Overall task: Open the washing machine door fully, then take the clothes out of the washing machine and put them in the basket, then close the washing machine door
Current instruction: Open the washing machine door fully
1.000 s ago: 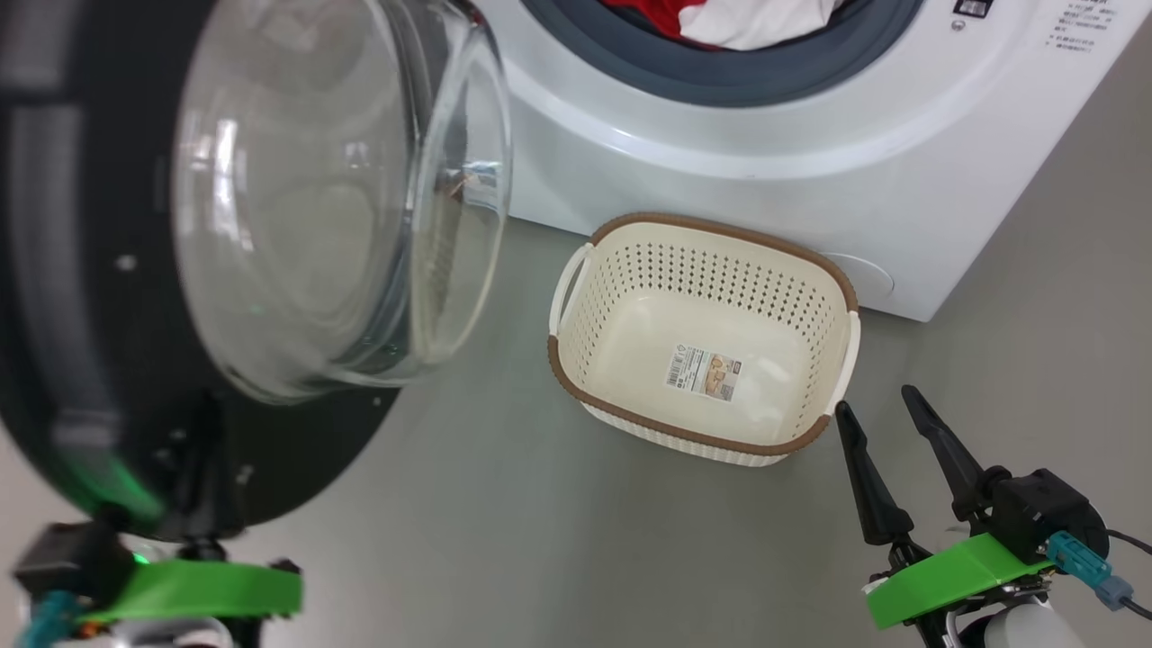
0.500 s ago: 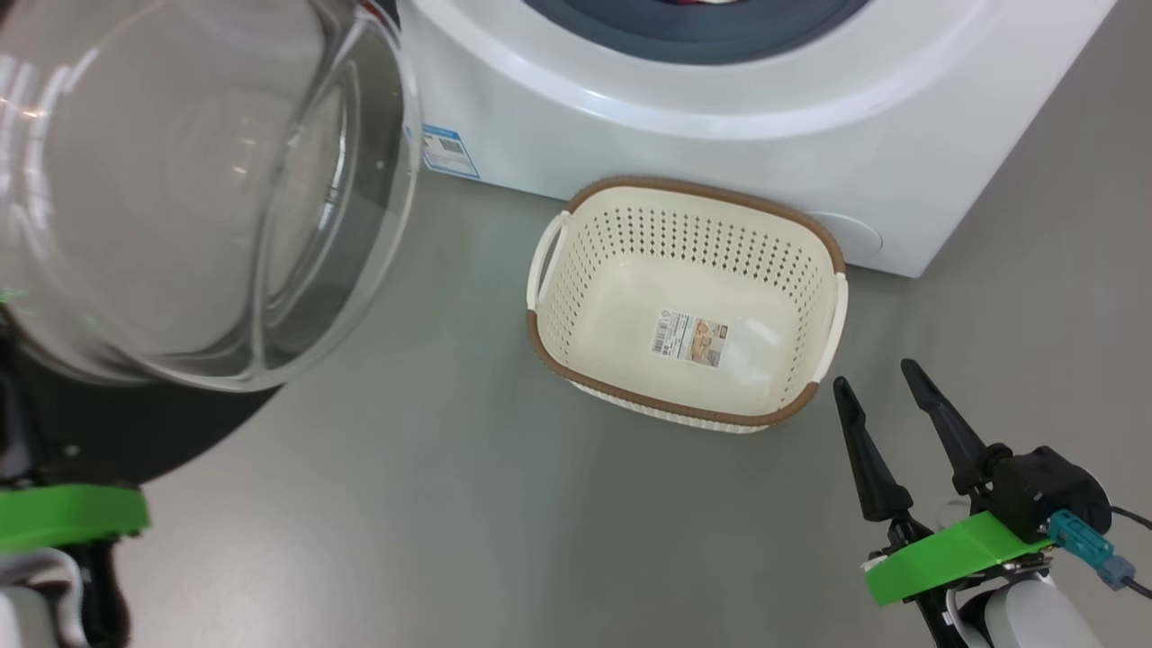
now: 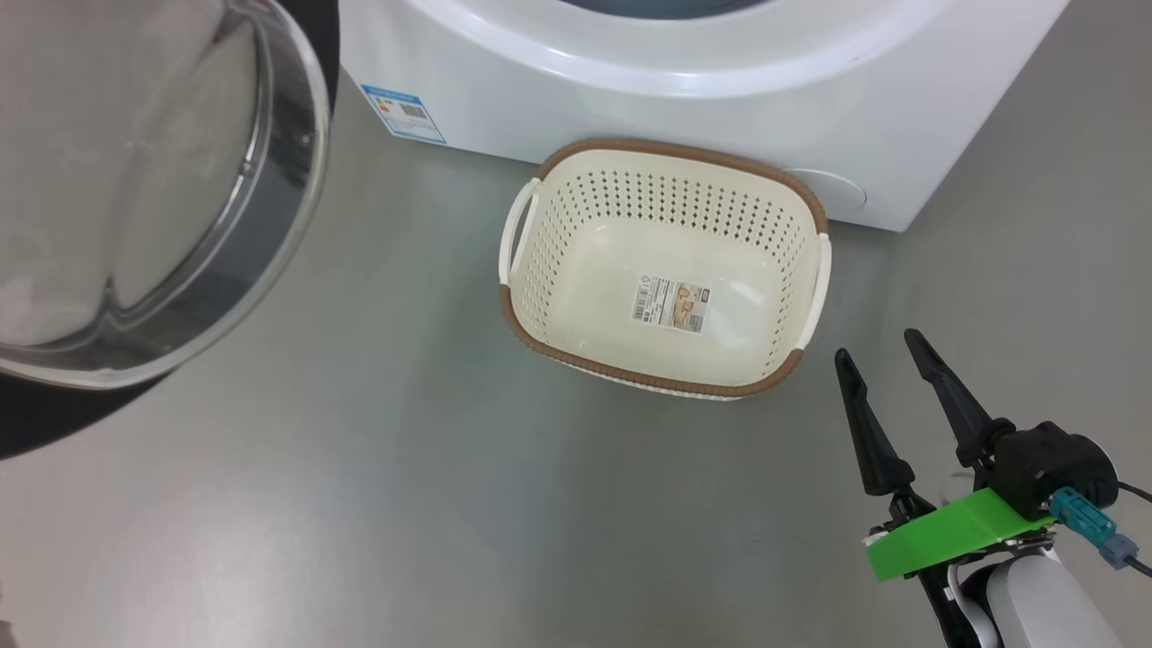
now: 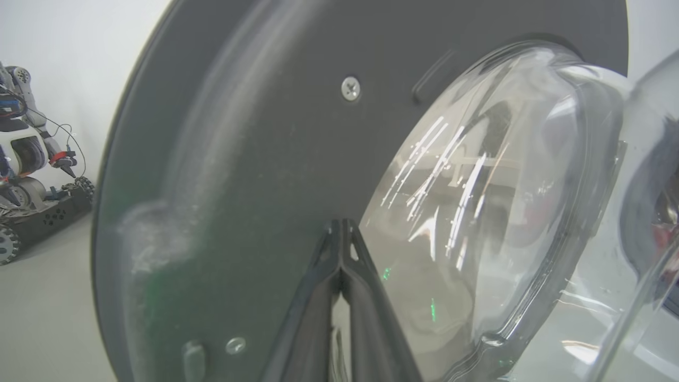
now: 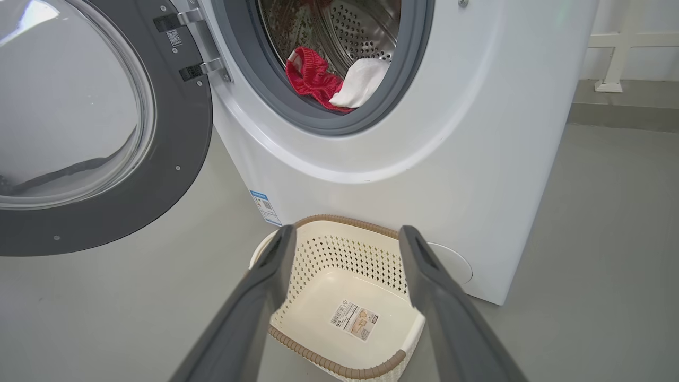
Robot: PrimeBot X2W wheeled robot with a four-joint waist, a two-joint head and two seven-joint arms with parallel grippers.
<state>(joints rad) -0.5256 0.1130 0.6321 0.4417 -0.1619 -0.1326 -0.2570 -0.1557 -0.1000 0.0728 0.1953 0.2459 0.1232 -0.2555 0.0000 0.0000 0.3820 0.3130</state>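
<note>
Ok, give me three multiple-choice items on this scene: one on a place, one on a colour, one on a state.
1. The basket stands where, relative to the washing machine? A on top of it; B on the floor before it; C inside it.
2. The clothes in the drum are: A blue and yellow; B green; C red and white.
3. The right gripper is: A open, empty; B shut on clothes; C shut on the basket.
Answers: B, floor shows around it; C, right wrist view shows them; A, fingers apart, gripping nothing.
</note>
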